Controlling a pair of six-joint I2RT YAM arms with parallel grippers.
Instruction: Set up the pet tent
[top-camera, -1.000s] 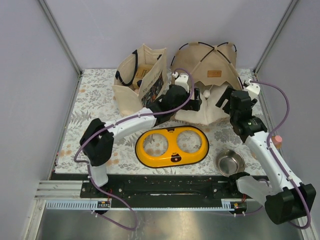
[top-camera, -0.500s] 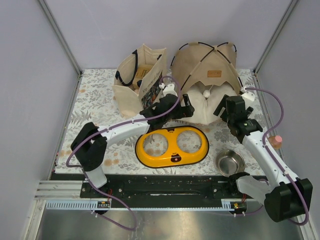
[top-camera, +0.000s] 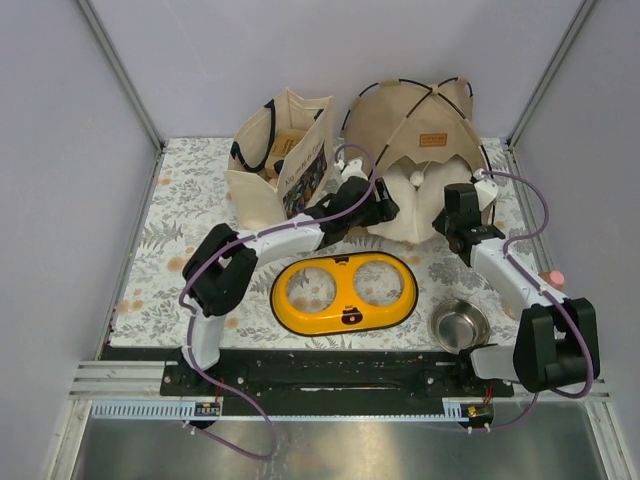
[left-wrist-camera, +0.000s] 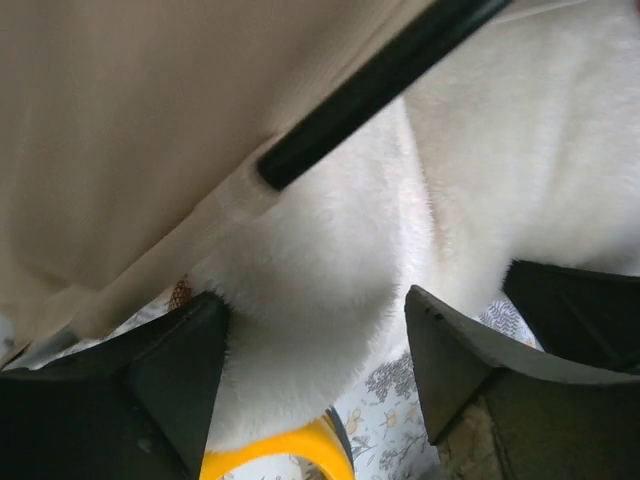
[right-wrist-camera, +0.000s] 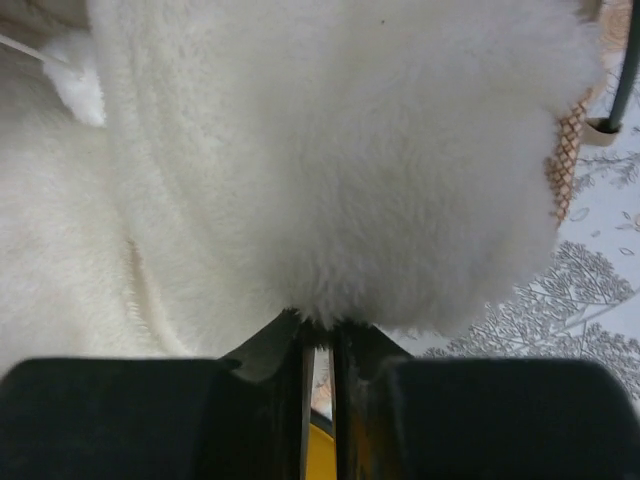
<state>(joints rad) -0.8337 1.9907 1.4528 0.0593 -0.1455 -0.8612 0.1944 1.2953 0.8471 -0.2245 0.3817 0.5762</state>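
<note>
Left wrist: left gripper (left-wrist-camera: 315, 302) spread around pillow (left-wrist-camera: 500, 150) (under pet tent (left-wrist-camera: 120, 120)); right gripper (right-wrist-camera: 319, 326) clenched.

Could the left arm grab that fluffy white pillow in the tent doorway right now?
Probably yes. The left hand is open, with the edge of the pillow between its fingers and nothing blocking. The canvas of the tent and its pole sit just above, so it might catch those too.

On the table (top-camera: 170, 230), the tent (top-camera: 400, 120) stands a little right of middle, with the pillow (top-camera: 412, 210) in its doorway. The tote bag (top-camera: 260, 190) stands just left of the tent. Near the pillow lies the double dish (top-camera: 345, 315), and the small bowl (top-camera: 459, 325) sits just right of it.
</note>
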